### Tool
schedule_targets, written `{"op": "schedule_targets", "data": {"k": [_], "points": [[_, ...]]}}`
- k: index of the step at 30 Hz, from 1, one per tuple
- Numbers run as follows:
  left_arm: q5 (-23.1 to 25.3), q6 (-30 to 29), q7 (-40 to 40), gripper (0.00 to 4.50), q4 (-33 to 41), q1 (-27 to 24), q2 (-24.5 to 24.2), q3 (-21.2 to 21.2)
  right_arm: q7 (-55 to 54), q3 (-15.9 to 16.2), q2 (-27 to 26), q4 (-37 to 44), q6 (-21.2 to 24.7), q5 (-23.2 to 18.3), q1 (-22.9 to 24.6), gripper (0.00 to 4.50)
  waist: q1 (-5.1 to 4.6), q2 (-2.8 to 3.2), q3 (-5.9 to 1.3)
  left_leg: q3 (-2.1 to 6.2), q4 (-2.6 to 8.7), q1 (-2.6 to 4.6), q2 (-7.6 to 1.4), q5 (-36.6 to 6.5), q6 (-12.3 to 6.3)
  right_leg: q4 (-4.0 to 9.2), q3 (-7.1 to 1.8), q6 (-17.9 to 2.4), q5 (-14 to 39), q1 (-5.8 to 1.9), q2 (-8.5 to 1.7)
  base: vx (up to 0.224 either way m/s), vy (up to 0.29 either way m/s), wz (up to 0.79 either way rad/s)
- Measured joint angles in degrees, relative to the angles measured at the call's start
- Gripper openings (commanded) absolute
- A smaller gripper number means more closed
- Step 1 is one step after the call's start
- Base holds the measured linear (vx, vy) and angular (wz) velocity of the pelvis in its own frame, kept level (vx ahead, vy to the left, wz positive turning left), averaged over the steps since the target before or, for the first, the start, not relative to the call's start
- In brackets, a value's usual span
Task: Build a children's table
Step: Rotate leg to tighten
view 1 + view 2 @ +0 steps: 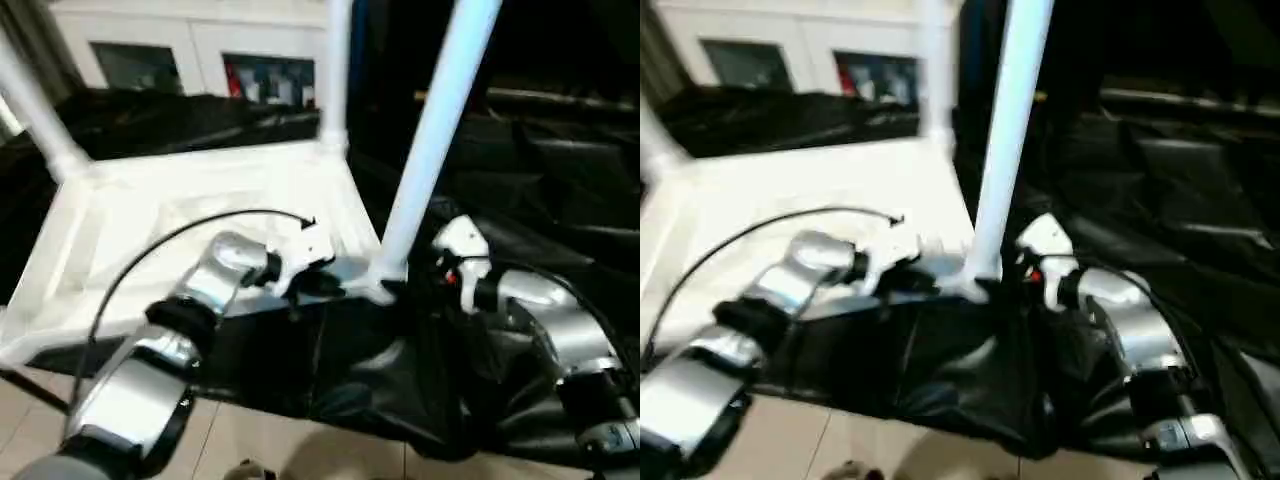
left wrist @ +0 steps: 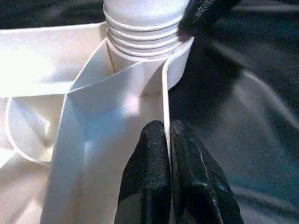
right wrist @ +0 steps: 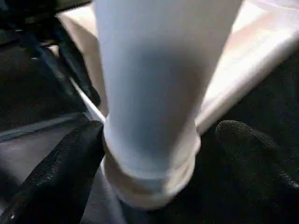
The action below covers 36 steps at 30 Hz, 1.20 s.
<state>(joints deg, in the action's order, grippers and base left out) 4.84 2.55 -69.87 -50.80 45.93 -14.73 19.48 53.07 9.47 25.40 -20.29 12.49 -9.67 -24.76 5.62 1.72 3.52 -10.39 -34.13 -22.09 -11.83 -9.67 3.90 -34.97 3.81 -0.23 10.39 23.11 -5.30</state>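
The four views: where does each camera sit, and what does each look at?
Left eye view: on the head, looking down over both forearms at the upturned tabletop.
Right eye view: beside it, the same scene.
Left wrist view: on the left wrist, along the left end effector, pinching the tabletop's edge wall.
Right wrist view: along the right end effector, open around the near leg.
Both wrist views share that leg.

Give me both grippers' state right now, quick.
Left gripper: shut on the tabletop rim.
Right gripper: open, fingers either side of the leg, not gripping.
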Motion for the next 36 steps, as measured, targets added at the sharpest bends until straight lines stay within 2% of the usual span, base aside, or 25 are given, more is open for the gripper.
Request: {"op": "schedule_targets", "data": {"k": [6,13,18,19,25,29,33,36], "points": [[-0.03,0.06,-1.15,0.00,0.69,-0.36,-0.30,0.39,1.83,2.01,0.47,0.04,-0.31,0.68,-0.01,4.17,0.54,0.00,0.00,-0.04,-0.01,0.00,0.01,0.00,0.00,0.00,-0.02,0.00,0.00,-0.03,-0.03,0.000,0.000,0.00],[-0.01,-0.37,-1.47,0.00,2.69,-1.20,-0.61,0.39,2.52,2.00,0.09,0.04,-0.30,0.57,-0.02,3.47,0.79,-0.03,0.01,-0.05,-0.01,-0.01,0.00,0.00,0.00,0.02,-0.02,0.02,0.02,0.00,-0.03,0.000,0.000,0.00],[-0.03,-0.96,-1.52,0.00,3.02,-1.26,-0.69,0.39,2.66,2.01,0.06,0.04,-0.30,0.54,-0.02,3.15,0.77,-0.03,0.01,-0.05,-0.01,-0.01,0.00,0.00,0.00,0.01,-0.02,0.03,0.02,0.01,-0.03,0.000,0.000,0.00],[-0.03,-1.05,-1.52,0.00,3.19,-1.34,-0.73,0.39,2.62,2.01,0.03,0.04,-0.30,0.54,-0.01,2.94,0.76,-0.03,0.01,-0.05,-0.01,-0.01,0.00,0.00,0.00,0.01,-0.02,0.02,0.02,0.01,-0.02,0.000,0.000,0.00],[-0.04,-1.54,-1.30,0.00,3.40,-1.54,-0.92,0.25,1.42,1.55,-1.29,-0.54,-0.37,0.56,0.05,2.76,0.52,-0.04,0.01,-0.05,-0.01,0.02,-0.01,0.00,0.00,-0.01,-0.02,0.02,0.02,0.01,-0.01,0.000,0.000,0.00],[0.59,-1.69,4.88,0.00,1.73,-1.18,0.78,-0.73,-5.94,-0.84,-5.10,-3.51,-0.21,0.67,-0.43,2.75,-0.17,-0.05,0.00,-0.04,-0.03,0.08,0.00,0.01,0.01,-0.05,-0.03,-0.01,-0.01,-0.02,-0.01,0.000,0.000,0.00],[1.59,-6.04,16.63,0.00,-3.27,2.06,5.41,-2.84,-20.90,-5.08,-11.18,-9.95,1.34,1.44,-4.59,2.75,-0.76,-0.05,0.00,-0.06,-0.08,0.07,0.04,0.01,0.01,-0.03,-0.09,-0.18,-0.13,-0.01,-0.01,0.000,0.000,0.00],[1.31,-8.39,21.20,0.00,-4.23,2.91,8.11,-3.73,-27.28,-6.77,-13.16,-12.24,1.65,1.54,-6.28,2.74,-1.31,-0.07,-0.01,-0.03,-0.07,0.08,0.03,0.01,0.01,0.00,-0.08,-0.16,-0.13,-0.01,0.02,0.000,0.000,0.00]]}}
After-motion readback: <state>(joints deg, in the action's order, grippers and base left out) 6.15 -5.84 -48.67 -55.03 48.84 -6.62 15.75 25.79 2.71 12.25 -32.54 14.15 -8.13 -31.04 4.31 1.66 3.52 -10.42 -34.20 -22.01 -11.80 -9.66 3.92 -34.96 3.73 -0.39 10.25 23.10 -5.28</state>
